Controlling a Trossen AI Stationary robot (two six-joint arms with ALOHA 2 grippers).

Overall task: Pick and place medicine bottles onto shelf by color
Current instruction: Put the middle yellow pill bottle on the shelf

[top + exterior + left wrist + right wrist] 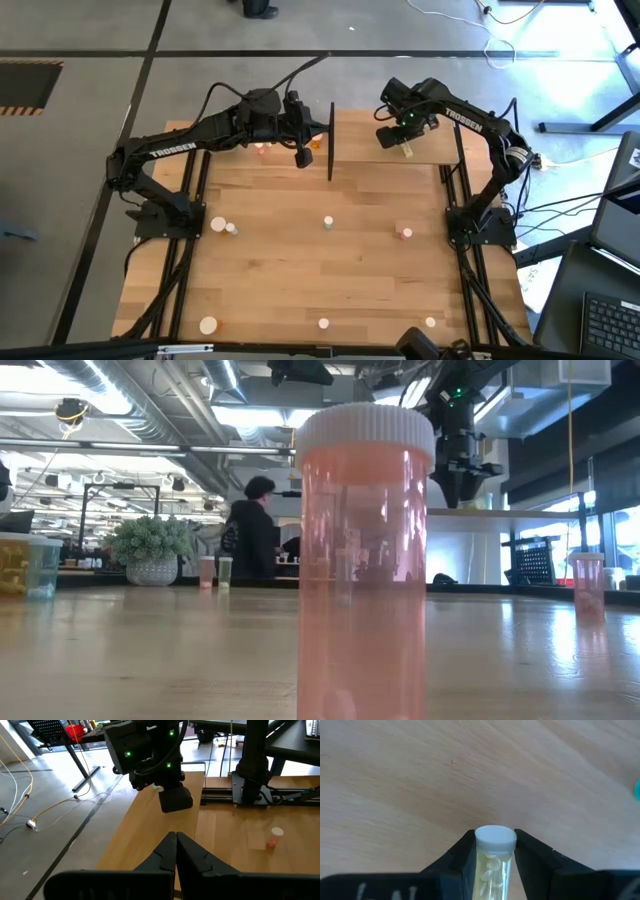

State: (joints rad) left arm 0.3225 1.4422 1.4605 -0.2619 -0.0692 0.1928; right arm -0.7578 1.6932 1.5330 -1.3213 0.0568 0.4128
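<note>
I see the shelf [420, 135] at top centre of the high view, with a black post at its left end. White "TROSSEN" lettering is readable on both arms. My left gripper [304, 157] sits at upper centre-left, jaws pressed together, nothing in them. My right gripper [493, 851] hangs over the shelf board at upper right, jaws pinching a yellowish bottle [493, 854], white cap, pale pills inside. A pink bottle [365, 560] fills the low view; other bottles are scattered across the tabletop [300, 270].
</note>
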